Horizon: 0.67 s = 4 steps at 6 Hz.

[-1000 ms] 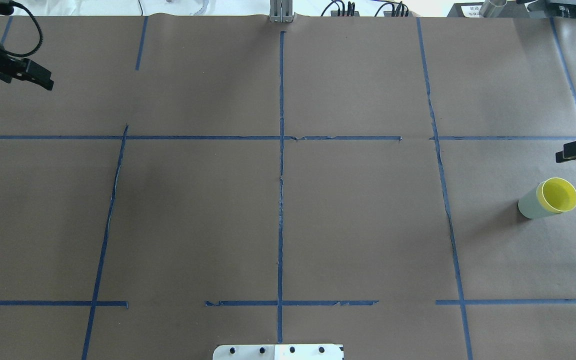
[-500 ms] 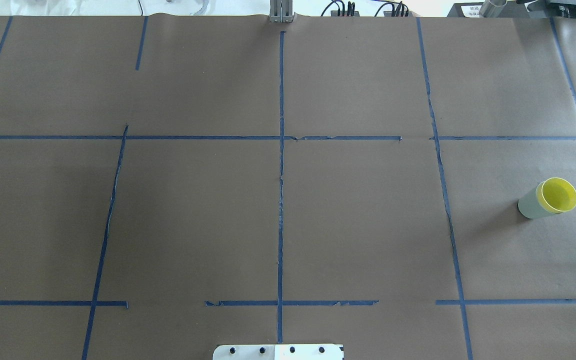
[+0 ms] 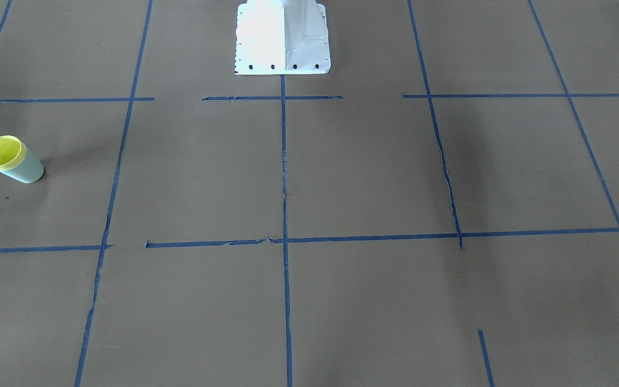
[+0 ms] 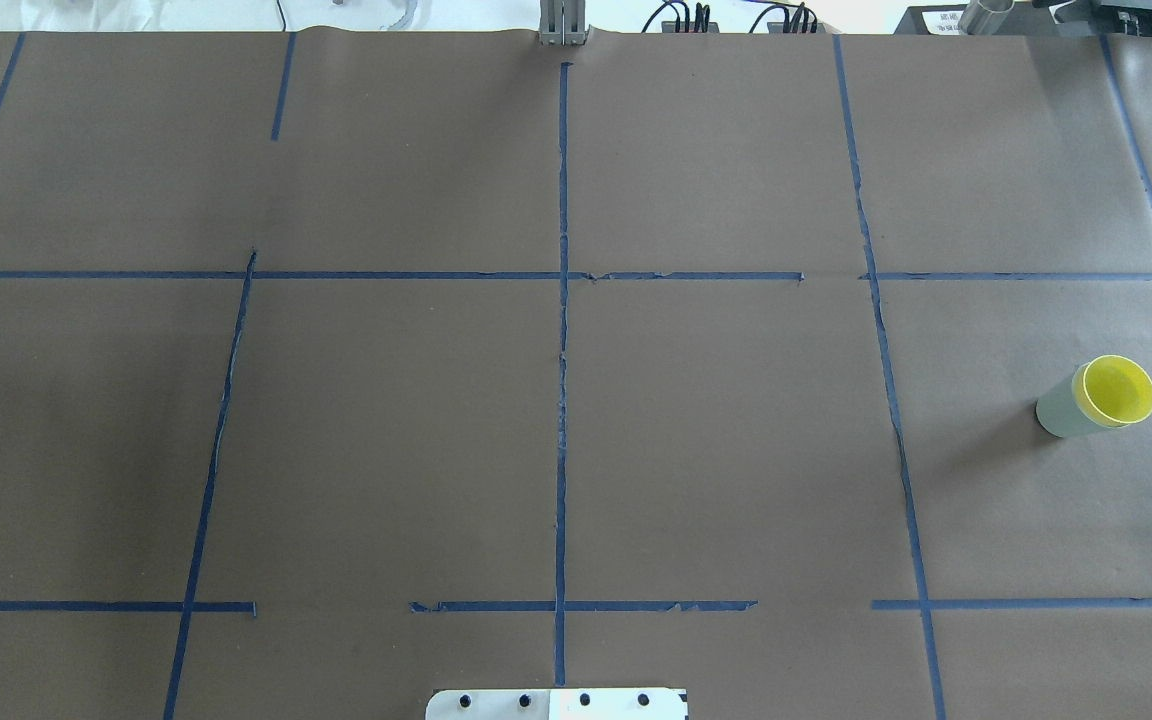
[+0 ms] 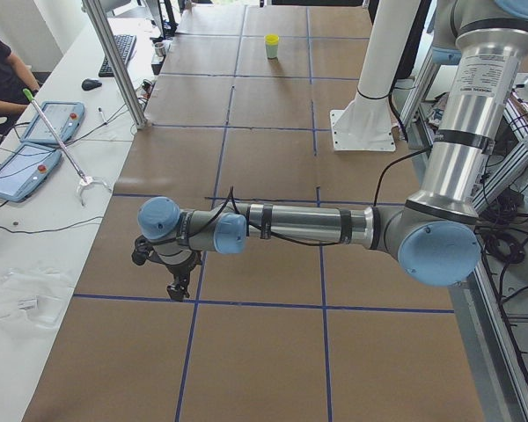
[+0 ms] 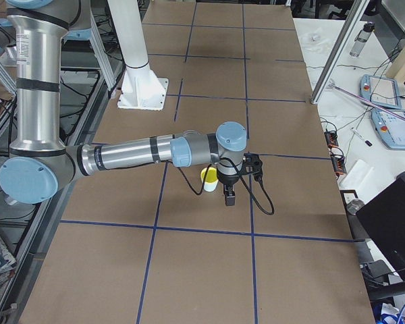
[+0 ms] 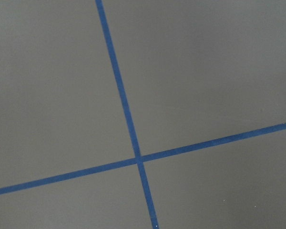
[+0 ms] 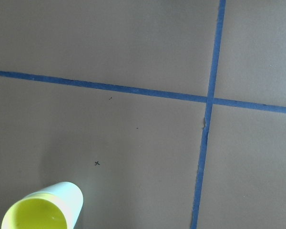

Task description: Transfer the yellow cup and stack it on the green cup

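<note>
Yellow cup (image 4: 1119, 390) (nested in green cup (image 4: 1058, 412)) is surrounded by open table (image 4: 736, 430); right gripper (image 6: 229, 196) is held just beside.

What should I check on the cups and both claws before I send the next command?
1. Yellow cup nested in green cup: ok, the yellow rim shows just above the green wall.
2. Cups upright: ok in both side views.
3. Right claw off the cups: ok, it hangs beside them, and the overhead view shows nothing touching them.
4. Right claw open: cannot tell, it shows only in a side view.
5. Left claw away from the cups: ok, it is far off at the opposite end.
6. Left claw open: cannot tell, for the same reason.
</note>
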{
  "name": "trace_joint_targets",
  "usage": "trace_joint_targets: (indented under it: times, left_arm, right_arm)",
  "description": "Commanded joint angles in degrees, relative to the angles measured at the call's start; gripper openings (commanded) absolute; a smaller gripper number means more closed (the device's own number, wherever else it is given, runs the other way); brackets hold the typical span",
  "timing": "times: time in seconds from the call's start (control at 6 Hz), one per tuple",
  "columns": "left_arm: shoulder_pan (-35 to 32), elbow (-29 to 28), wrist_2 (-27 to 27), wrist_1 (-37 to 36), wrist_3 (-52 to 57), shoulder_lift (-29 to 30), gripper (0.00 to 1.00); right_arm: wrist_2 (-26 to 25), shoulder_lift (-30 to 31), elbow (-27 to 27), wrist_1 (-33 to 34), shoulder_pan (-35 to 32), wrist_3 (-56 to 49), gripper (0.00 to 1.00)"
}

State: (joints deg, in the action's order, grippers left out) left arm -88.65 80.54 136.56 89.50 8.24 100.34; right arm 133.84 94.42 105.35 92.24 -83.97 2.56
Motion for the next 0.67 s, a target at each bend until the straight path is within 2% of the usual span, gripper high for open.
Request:
trace_joint_targets:
  times: [0.0,0.17,0.5]
  left_arm:
    - [-1.61,14.26,-0.33,-10.42,-0.24,-10.52,1.00]
    - [-1.62,16.55,-0.24,-10.83,-0.25,-12.17,1.00]
    - [-1.35,14.90,0.28,-9.09,-0.24,-11.58,1.00]
  right_arm:
    - [1.33,0.40,0.73,1.89,-0.85,-2.03,1.00]
    - [1.34,0.06,0.30,1.54,-0.85,-2.12,1.00]
    - [1.60,1.89,0.12,1.36,-0.93,-2.38,1.00]
